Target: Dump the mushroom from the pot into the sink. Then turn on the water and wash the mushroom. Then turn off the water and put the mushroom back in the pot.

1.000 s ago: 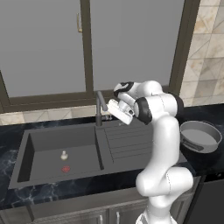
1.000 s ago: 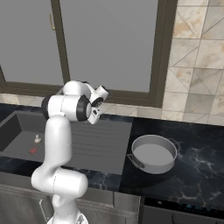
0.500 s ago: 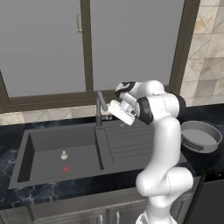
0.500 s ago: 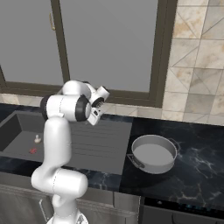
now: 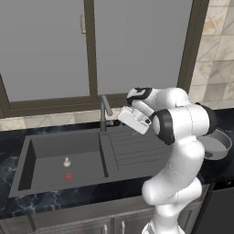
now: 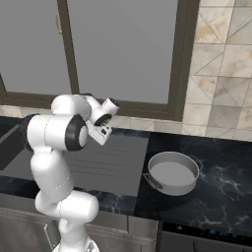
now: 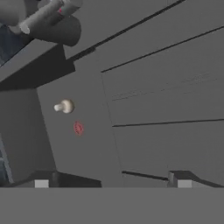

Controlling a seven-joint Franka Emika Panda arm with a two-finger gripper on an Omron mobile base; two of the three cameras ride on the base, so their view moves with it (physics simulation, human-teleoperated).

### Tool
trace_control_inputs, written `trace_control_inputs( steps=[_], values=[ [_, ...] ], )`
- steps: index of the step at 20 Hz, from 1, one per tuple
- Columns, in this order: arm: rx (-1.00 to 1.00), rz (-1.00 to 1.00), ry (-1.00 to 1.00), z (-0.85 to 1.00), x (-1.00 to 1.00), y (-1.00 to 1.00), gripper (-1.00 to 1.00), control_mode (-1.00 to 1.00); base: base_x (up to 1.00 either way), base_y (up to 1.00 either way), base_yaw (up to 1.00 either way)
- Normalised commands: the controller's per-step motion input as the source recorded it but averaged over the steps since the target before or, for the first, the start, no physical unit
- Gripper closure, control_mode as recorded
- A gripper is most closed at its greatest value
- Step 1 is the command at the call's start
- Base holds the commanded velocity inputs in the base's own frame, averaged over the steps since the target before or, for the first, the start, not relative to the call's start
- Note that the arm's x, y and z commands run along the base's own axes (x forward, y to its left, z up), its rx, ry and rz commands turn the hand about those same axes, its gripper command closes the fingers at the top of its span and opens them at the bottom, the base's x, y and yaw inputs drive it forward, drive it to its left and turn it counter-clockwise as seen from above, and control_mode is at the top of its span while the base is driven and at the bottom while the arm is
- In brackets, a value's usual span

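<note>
Dark marbled counter (image 6: 221,177) runs under the big window (image 5: 132,45) ahead of you, with the sink (image 5: 45,148) sunk into it on your left. Your gripper (image 7: 113,183) hangs above the ribbed drainboard (image 5: 137,148), just right of the faucet (image 5: 104,112), its two tips spread wide apart with nothing between them. You can see the mushroom (image 5: 66,162) lying on the basin floor, just beside the red drain mark (image 5: 68,176). Your pot (image 6: 172,172) sits upright on the counter to the right, well apart from the sink.
</note>
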Motion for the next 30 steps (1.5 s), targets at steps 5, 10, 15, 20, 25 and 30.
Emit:
trace_control_inputs(
  steps=[5,10,15,20,25,30],
  values=[
    [-0.06,0.00,-0.29,0.39,-0.98,0.00,-1.00,-1.00,0.00,0.00,0.00],
    [-0.04,0.01,-0.19,0.60,-0.80,0.01,-1.00,-1.00,0.00,0.00,0.00],
    [-0.04,0.04,-0.10,0.60,-0.61,0.26,-1.00,-1.00,0.00,0.00,0.00],
    [-0.08,0.04,-0.06,0.46,-0.41,0.68,-1.00,-1.00,0.00,0.00,0.00],
    [-0.11,0.04,0.00,0.33,-0.22,0.84,-1.00,-1.00,0.00,0.00,0.00],
    [-0.11,0.03,0.00,0.28,-0.02,0.76,-1.00,-1.00,0.00,0.00,0.00]
  ],
)
